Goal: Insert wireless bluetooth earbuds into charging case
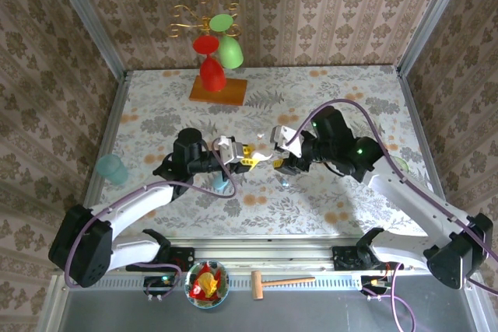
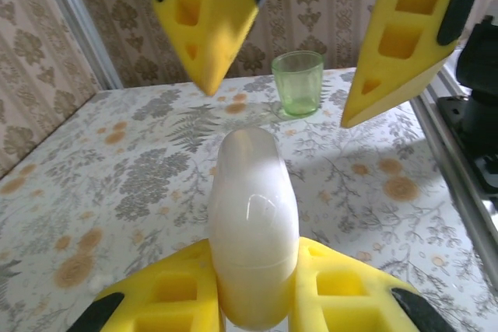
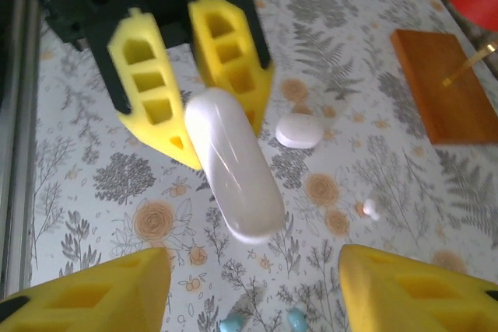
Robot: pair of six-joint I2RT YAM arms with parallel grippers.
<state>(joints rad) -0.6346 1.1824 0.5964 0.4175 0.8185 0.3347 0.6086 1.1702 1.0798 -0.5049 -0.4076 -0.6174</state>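
— Floral tablecloth, patterned walls. What are the fingers doing?

— The left gripper (image 3: 222,141) pinches a white case (image 3: 233,165) by one end and holds it above the table (image 3: 70,176). The rounded free end points toward the other arm. The right gripper (image 3: 255,262) faces it with its fingers spread wide, holding nothing.

— Why is it held like that?

— Probably so the free end is offered to the right gripper for opening. The case looks shut. A seam shows near the clamped end, but I cannot tell which part is the lid.

— And the earbuds?

— They lie loose on the cloth, none in the case yet. A white earbud (image 3: 369,207) sits beyond the held case, and two blue earbuds (image 3: 296,319) lie just below the right gripper. A second case (image 3: 299,131) rests on the table near the left gripper. A green cup (image 2: 297,82) stands farther out.
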